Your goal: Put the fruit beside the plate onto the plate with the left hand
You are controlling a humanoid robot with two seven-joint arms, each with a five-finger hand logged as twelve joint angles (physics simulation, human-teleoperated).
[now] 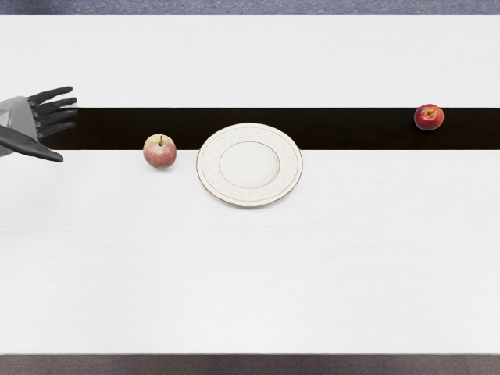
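Left hand (41,121) hangs spread and empty at the table's (250,273) left edge; best to wrap the apple (159,151) just beside the plate (249,165), ignoring the far peach (429,117)

The apple (159,151) is red-yellow — the plate (207,166) white, gold-rimmed.

Glossy ceramic-looking plate (249,165) on a smooth matt white table (250,266).

Red peach (429,117) on dark band (351,129) (far right end); band crosses white table (250,266).
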